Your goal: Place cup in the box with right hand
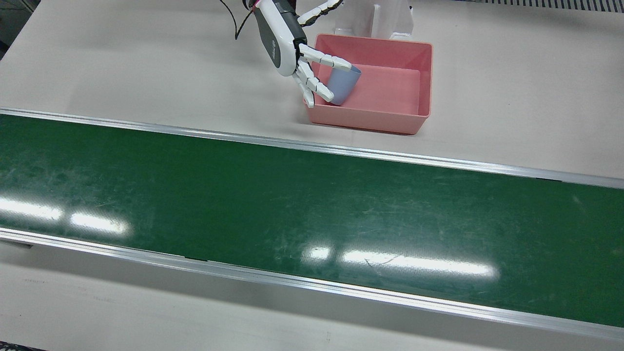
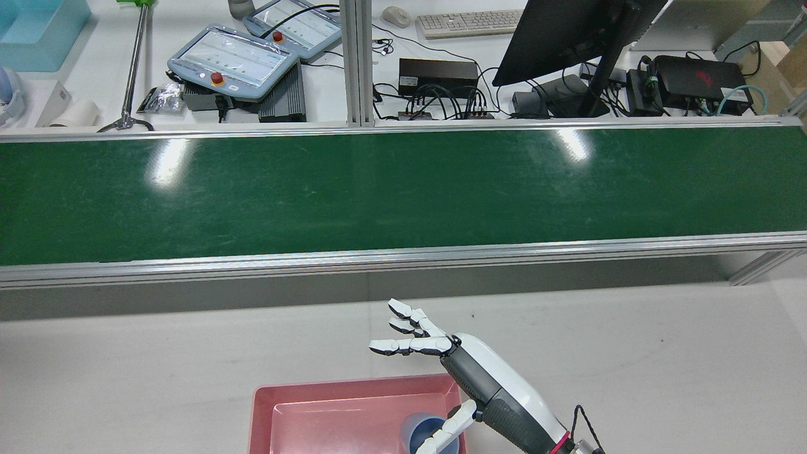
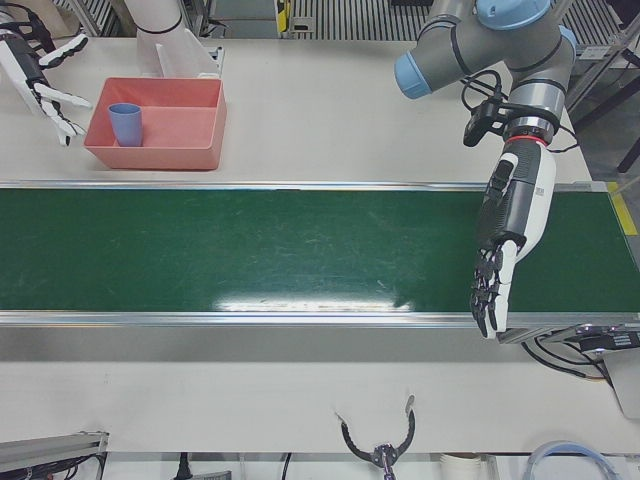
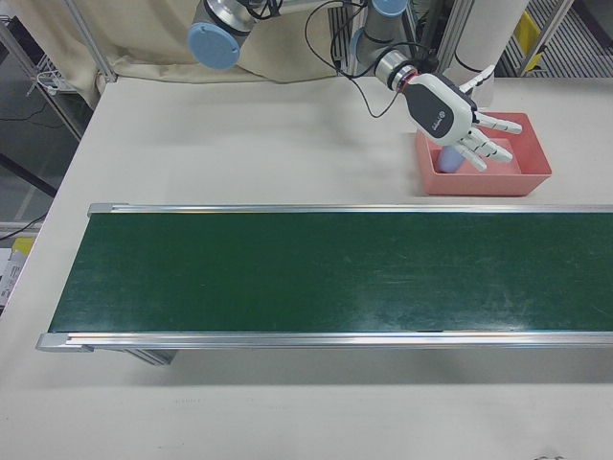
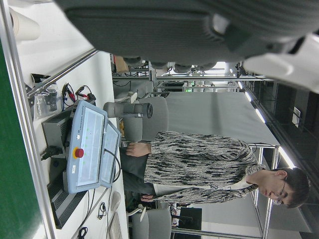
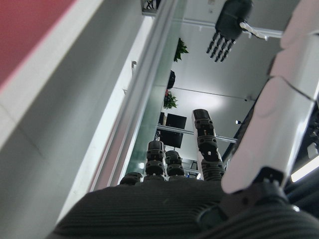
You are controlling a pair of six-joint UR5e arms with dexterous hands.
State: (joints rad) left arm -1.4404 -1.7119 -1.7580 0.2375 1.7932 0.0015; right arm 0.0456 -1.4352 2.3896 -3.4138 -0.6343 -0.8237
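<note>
A light blue cup [image 1: 343,87] leans inside the pink box [image 1: 390,122], at the end nearest my right arm. It also shows in the rear view [image 2: 421,429], the left-front view [image 3: 125,124] and the right-front view [image 4: 448,160]. My right hand [image 1: 287,44] is open with its fingers spread, beside that end of the box, thumb over the cup's rim. It holds nothing. My left hand [image 3: 510,225] is open and is held nearly level over the green belt's far end.
The green conveyor belt [image 1: 312,204] runs across the table between metal rails. Teach pendants [image 2: 233,63], a monitor [image 2: 567,38] and cables lie on the desk beyond it. A person [image 5: 209,169] sits there.
</note>
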